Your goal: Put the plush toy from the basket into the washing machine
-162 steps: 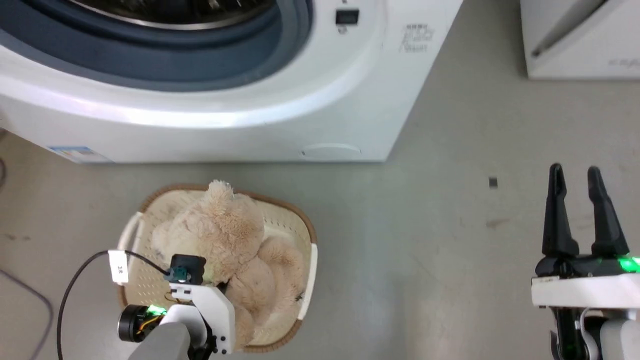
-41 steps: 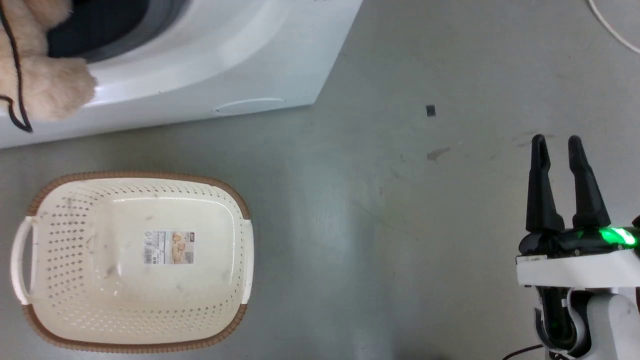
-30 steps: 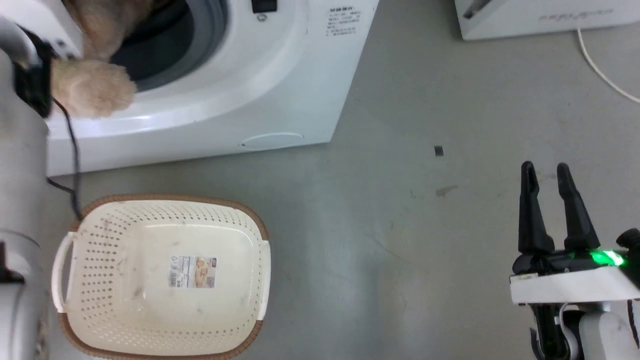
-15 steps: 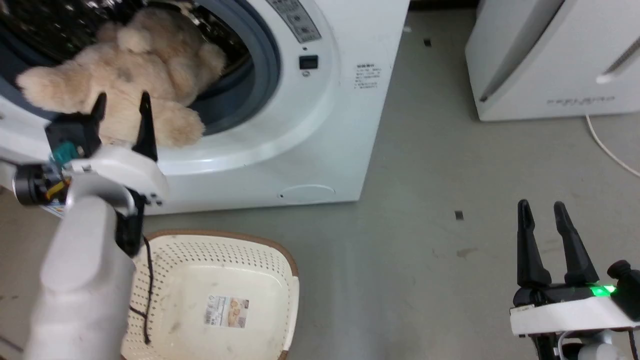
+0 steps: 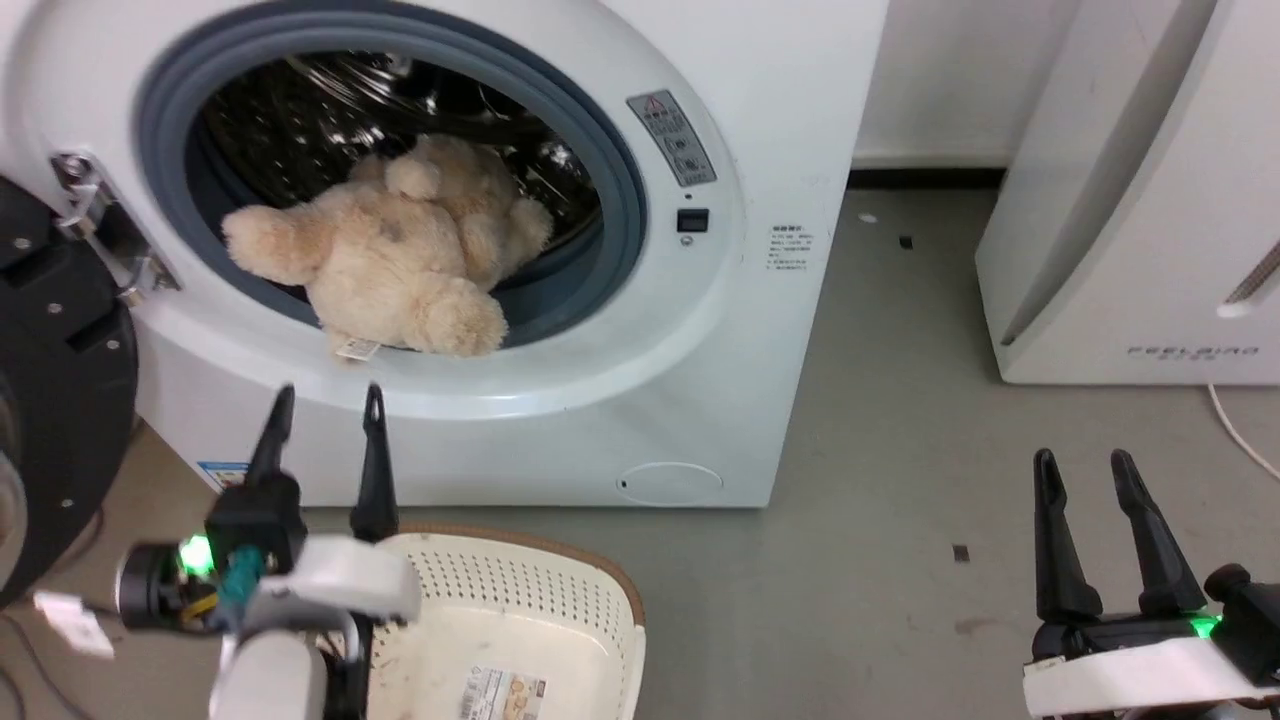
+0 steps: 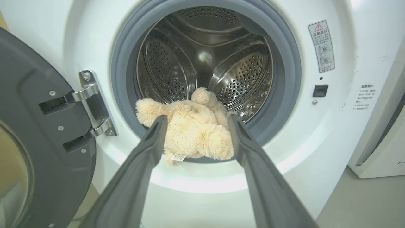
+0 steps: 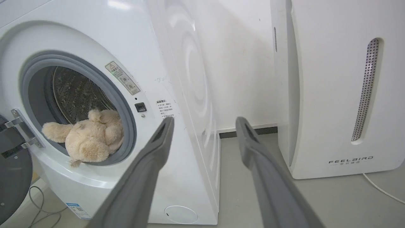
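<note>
Lying across the lower lip of the round opening of the washing machine [image 5: 780,130], the plush toy [image 5: 400,265] rests on its belly, with its head and upper body toward the steel drum [image 6: 205,63]. One stubby leg and the small white tag [image 5: 357,349] overhang the grey rubber ring [image 5: 622,230] at the front edge. An arm sticks out toward the hinge side.

The left gripper [image 5: 328,392] hovers below and in front of the opening. Its jaws are spread, hold nothing and point up at the toy. They are clear of the toy, with the washer's white front rim between them and it. In the left wrist view the toy [image 6: 193,133] shows between the two dark fingers [image 6: 152,142], beyond their tips and not touching either.

The right gripper [image 5: 1083,460] stands well off to the right over the bare grey floor [image 5: 880,480]. Its jaws are also spread and hold nothing.

The basket [image 5: 560,548] sits on the floor just in front of the washer, under the left arm, with a label sticker on its floor.

The black round door [image 5: 60,420] is swung wide open on the washer's left. To the washer's right, a strip of open floor separates it from a white slanted appliance [image 5: 1130,200]. A pale cable [image 5: 1235,430] trails on the floor beside that appliance.
</note>
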Tool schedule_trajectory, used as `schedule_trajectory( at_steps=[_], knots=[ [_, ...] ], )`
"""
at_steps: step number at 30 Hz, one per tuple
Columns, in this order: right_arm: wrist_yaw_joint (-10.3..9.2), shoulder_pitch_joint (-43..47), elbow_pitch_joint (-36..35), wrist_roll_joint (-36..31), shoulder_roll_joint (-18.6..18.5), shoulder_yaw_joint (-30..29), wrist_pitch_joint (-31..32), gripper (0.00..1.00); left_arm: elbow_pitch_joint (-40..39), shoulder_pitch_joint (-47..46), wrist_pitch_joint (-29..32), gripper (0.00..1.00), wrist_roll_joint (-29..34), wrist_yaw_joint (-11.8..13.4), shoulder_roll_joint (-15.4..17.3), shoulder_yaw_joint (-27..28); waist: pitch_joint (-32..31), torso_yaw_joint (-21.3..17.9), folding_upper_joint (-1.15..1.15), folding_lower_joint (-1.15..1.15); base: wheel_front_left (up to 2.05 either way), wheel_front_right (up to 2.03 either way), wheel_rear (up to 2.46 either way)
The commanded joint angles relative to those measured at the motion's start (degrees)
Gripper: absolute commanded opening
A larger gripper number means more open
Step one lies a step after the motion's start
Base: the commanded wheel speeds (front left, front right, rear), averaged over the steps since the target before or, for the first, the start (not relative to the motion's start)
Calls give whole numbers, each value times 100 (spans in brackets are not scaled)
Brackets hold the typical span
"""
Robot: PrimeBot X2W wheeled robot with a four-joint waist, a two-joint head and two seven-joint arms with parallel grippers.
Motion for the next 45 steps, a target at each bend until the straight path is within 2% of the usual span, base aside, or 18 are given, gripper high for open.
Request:
schedule_trajectory(
  at_steps=[1, 5, 11, 23, 24, 45],
  knots=[
    [3, 136, -34, -31, -6, -32, -25, 100, -144, 246, -25, 100, 72, 58, -75, 4, -179, 105, 0, 1, 0, 0, 0],
    [3, 315, -63, -103, -6, -114, -25, 100, -515, 844, -25, 100, 215, 59, -230, -46, -403, 181, 0, 1, 0, 0, 0],
    [3, 526, -92, -151, -6, -164, -25, 100, -746, 1453, -25, 100, 217, -78, -382, -115, -595, 214, 0, 1, 0, 0, 0],
    [3, 935, -54, -130, -6, -269, -25, 100, -808, 1985, -25, 100, 249, -273, -518, -60, -772, 241, 0, 1, 0, 0, 0],
    [0, 877, -56, -122, 0, -275, 0, 0, -808, 1936, 0, 0, 233, -259, -501, -70, -772, 242, 0, 1, 0, 0, 0],
    [0, 747, -56, -330, -1, -202, 212, 0, -911, 1866, 218, 0, 289, -283, -514, -41, -737, 200, 0, 1, 0, 0, 0]
  ],
)
